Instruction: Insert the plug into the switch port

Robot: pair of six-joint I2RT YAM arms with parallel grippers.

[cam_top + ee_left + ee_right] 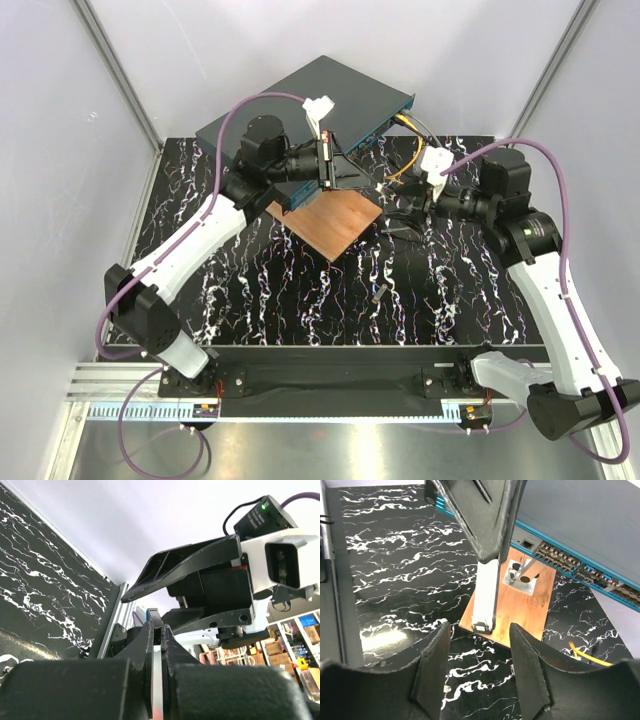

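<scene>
The switch (320,95) (580,515) lies at the back of the table, its teal front row of sockets (560,557) facing the arms. My left gripper (360,182) (160,627) is shut on the plug (156,616) (485,597), a slim pale silver piece with a dark tip. It holds the plug above the brown wooden board (325,228) (525,610), in front of the switch. My right gripper (395,212) (478,629) stands open, facing the plug's dark tip. The tip lies just ahead of the gap between its fingers (435,665), touching neither.
A small metal plate with a post (522,575) is fixed on the board near the switch. Yellow cables (400,170) (585,655) run from the switch's front to the table at the right. A small grey piece (378,295) lies on the black marbled table.
</scene>
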